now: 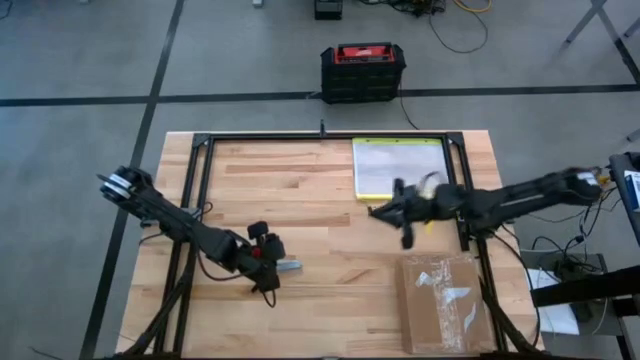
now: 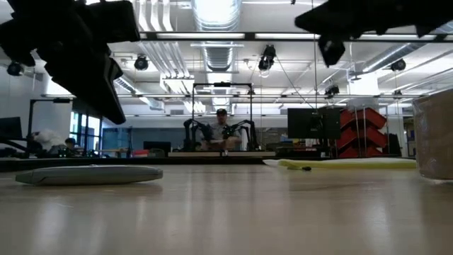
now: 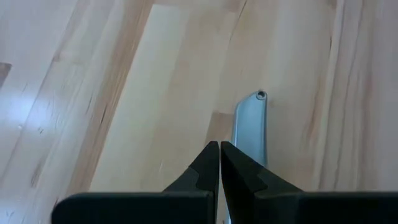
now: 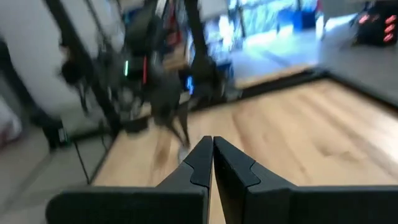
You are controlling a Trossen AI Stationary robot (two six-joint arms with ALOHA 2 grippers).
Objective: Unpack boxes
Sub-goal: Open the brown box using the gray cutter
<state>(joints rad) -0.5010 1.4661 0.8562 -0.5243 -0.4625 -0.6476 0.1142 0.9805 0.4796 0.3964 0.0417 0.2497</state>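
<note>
Now my right pincer (image 1: 385, 211) hangs above the middle of the desk (image 1: 300, 180), fingers pressed together on nothing. The carton (image 1: 445, 300) lies flat near the desk's front right corner, down and to the right of that pincer, its long axis running front to back, flaps taped shut. My right arm is the nearer one, I judge. My left pincer (image 1: 270, 285), also pressed together and empty, sits low at front left beside a flat grey tool (image 1: 289, 266). Farther back lies a clear pouch (image 1: 398, 166). Beyond the wood, a black-and-red case (image 1: 362, 72) stands on the floor.
</note>
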